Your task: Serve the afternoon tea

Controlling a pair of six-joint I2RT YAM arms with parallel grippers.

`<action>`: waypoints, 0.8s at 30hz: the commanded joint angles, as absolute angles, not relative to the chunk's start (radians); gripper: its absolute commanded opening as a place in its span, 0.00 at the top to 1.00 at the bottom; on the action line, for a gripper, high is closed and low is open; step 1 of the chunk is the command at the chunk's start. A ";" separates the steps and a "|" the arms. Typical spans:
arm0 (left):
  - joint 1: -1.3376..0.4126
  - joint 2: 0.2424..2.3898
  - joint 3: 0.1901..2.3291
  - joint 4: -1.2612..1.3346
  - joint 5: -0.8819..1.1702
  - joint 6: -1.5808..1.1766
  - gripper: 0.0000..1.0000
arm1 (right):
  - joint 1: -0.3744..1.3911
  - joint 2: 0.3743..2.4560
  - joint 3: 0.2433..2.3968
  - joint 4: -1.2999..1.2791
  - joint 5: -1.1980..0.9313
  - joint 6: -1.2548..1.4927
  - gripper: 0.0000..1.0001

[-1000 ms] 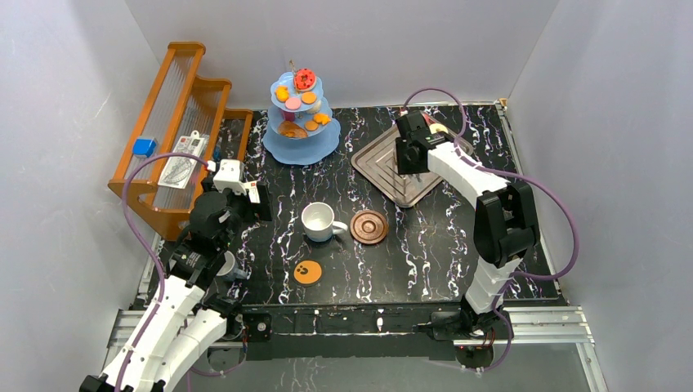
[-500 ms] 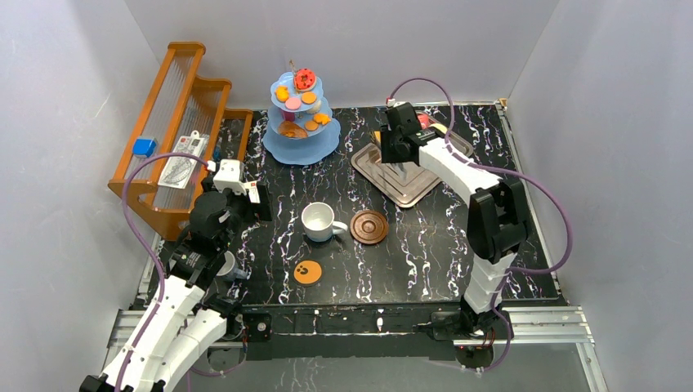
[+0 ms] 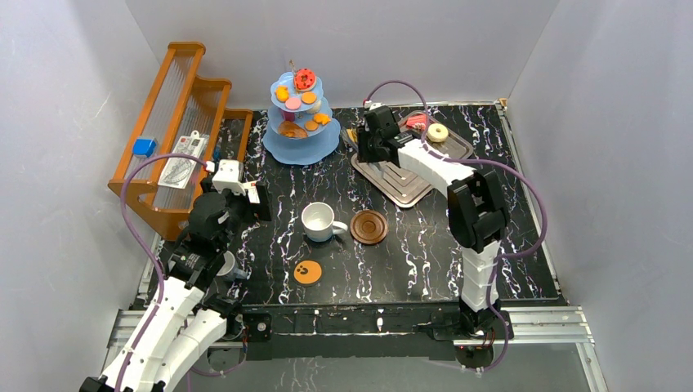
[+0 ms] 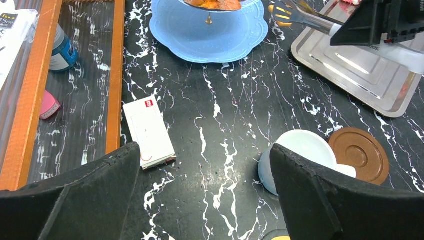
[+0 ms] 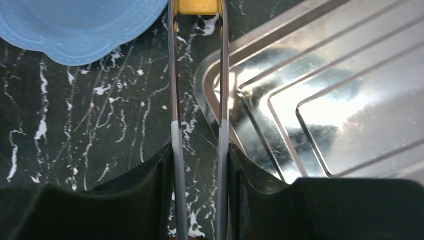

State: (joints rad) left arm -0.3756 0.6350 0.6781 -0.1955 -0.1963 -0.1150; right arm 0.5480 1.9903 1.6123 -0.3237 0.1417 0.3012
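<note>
Here the right gripper (image 5: 199, 160) is pressed onto a pair of metal tongs (image 5: 174, 75). The tong tips pinch a small yellow pastry (image 5: 199, 6) over the dark table (image 3: 409, 245), just beside the bottom tier of the blue stand (image 3: 315, 147) and near the left corner of the silver tray (image 3: 409, 186). The left gripper (image 4: 205, 200) is spread wide with nothing in it, above the table's left side near the wooden rack (image 3: 163, 122).

The stand is at the far edge, left of centre, with pastries on its tiers (a red one on top). The tray lies toward the far right corner, with a white donut (image 3: 437, 131) and a red pastry (image 3: 417, 122) on its far part. The white mug (image 3: 317, 220) sits mid-table, with the brown saucer (image 3: 368, 226) just beside it on the right. The orange coaster (image 3: 307, 272) lies closer to the near edge. The grey cup (image 3: 227, 265) is by the left edge, partly hidden by the left arm.
</note>
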 commanded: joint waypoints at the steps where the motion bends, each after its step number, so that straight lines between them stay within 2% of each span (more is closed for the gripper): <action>1: -0.381 0.620 0.706 -0.186 -0.203 -0.114 0.02 | 0.565 1.992 1.678 -0.171 0.103 0.327 0.58; 24: -0.380 0.597 0.707 -0.187 -0.202 -0.116 0.02 | 0.599 2.176 1.808 -0.016 0.054 0.332 0.58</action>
